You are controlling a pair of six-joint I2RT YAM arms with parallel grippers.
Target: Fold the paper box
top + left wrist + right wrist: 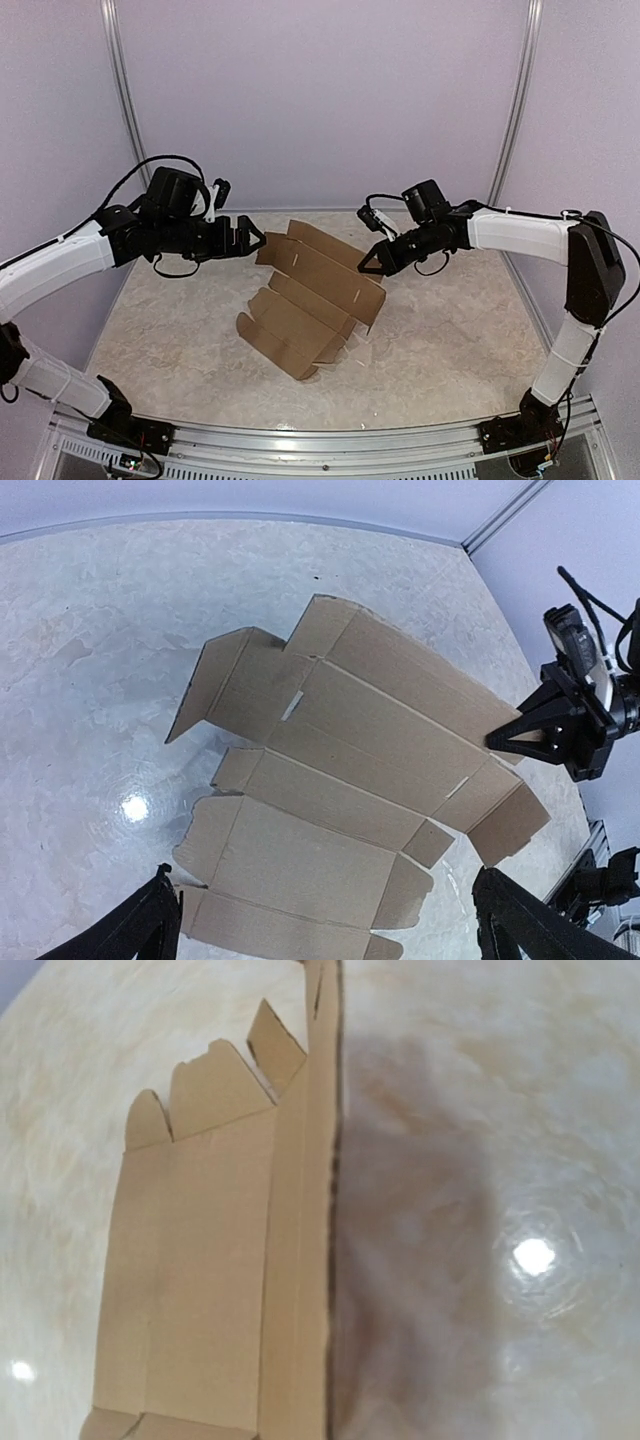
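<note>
The paper box point(315, 295) is a flat brown die-cut sheet with flaps and tabs, lying unfolded mid-table with its far right side lifted off the surface. My right gripper point(368, 266) is shut on that raised right edge; in the left wrist view its black tip point(497, 742) meets the sheet's edge. The right wrist view shows the paper box point(200, 1260) with only its raised part almost edge-on, running down to the bottom of the frame, with my own fingers out of sight. My left gripper point(255, 238) hangs open above the sheet's far left corner, its fingers point(150, 925) wide apart over the paper box point(330, 780), touching nothing.
The marble-patterned table point(170, 330) is enclosed by pale walls with metal posts point(122, 90) at the back corners. An aluminium rail point(330, 440) runs along the near edge between the arm bases.
</note>
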